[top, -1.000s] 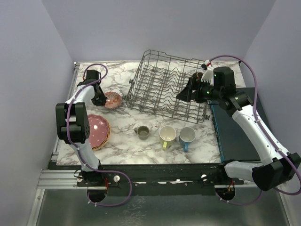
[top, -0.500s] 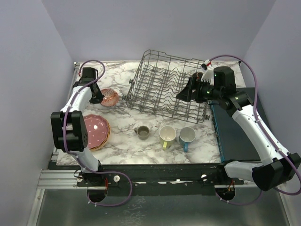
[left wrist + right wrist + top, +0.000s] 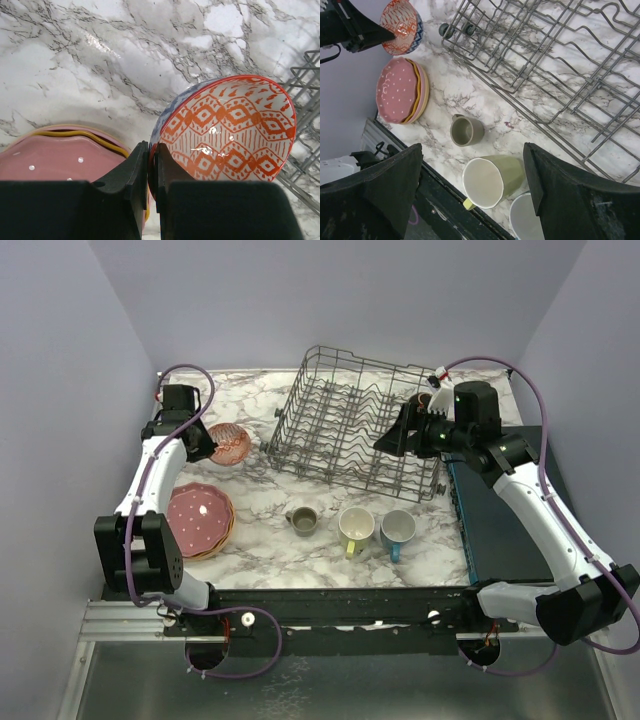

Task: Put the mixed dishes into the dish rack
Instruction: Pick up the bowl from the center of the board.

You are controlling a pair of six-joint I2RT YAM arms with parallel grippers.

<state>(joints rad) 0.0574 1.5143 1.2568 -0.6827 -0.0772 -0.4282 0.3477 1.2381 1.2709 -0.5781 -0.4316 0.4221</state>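
Leftward and up went the patterned bowl (image 3: 225,132), rim pinched in the left gripper (image 3: 151,150) (right gripper (image 3: 472,147) gaped empty); the dish rack (image 3: 345,430) waited to the left gripper's right.

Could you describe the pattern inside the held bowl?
Orange diamonds on white inside the bowl; left wrist view.

Both arms (image 3: 545,515) — white links, black joints and jaws — trail looping purple cables (image 3: 500,361).

Left arm (image 3: 148,480): extended forward on its own side; wrist turned inward
Left gripper (image 3: 151,150): jaws pinched on the rim of the patterned bowl (image 3: 225,130)
Right arm (image 3: 545,515): elbow out to the right; forearm reaching forward and left
Right gripper (image 3: 390,442): jaws spread wide; holding nothing
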